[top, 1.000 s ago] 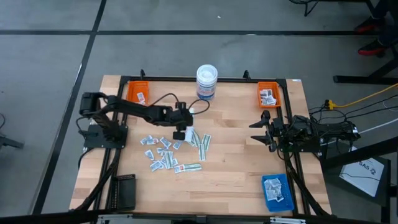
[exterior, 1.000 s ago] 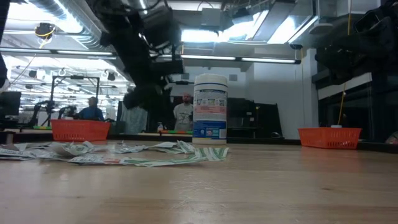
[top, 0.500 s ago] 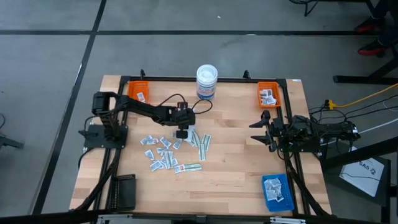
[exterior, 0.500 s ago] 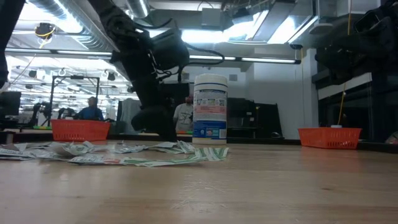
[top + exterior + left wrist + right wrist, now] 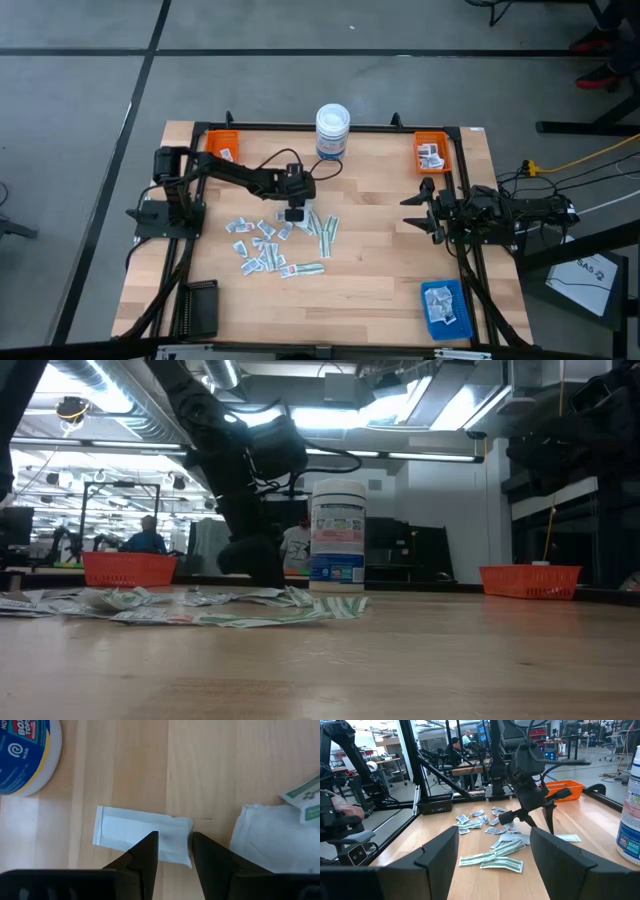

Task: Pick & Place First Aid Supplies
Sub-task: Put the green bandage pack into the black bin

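The first aid supplies (image 5: pixel 268 245) lie scattered on the wooden table left of centre: small white packets and pale green strips (image 5: pixel 323 228). One plain white packet (image 5: pixel 135 833) lies flat by itself at the far edge of the scatter. My left gripper (image 5: pixel 174 836) is open and slants down low over that packet's end, with one fingertip on each side. In the high view the same gripper (image 5: pixel 293 213) shows at the pile's far side. My right gripper (image 5: pixel 415 211) waits open at the table's right side and holds nothing. My left gripper slants down from above with its fingertips (image 5: pixel 152 840) at the white packet's end (image 5: pixel 181 827). The packet lies flat on the table. Whether the tips touch it, I cannot tell.
A white round tub (image 5: pixel 333 130) stands at the far middle, close to the left gripper. Orange trays sit at the far left (image 5: pixel 223 148) and far right (image 5: pixel 433 153), each holding packets. A blue tray (image 5: pixel 445 305) with packets sits at the near right.
My left gripper has come down toward the table, to just above the white packet at the far edge of the scatter. The gap between its fingers looks unchanged. The supplies have not moved.
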You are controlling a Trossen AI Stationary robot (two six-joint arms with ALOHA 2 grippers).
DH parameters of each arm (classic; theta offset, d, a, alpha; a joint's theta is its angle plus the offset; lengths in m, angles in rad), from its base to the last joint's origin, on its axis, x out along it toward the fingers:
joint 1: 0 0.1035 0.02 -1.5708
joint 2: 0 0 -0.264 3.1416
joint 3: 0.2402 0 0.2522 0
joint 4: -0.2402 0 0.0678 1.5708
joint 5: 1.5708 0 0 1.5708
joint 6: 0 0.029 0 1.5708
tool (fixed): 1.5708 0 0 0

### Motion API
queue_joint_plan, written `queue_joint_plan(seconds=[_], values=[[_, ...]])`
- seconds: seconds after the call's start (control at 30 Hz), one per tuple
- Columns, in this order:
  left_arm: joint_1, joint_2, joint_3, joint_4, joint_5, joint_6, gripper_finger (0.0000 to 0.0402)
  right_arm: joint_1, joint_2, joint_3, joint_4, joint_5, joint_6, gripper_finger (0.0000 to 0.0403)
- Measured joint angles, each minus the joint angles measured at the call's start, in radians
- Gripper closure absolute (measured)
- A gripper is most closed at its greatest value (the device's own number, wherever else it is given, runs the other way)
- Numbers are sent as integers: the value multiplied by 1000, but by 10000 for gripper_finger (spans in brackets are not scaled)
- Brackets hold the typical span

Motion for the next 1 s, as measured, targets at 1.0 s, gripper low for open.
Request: queue_joint_plan(seconds=[1.0], values=[[-70, -269, -8, -103, 117, -245, 399, 0, 0, 0, 0, 0, 0, 158]])
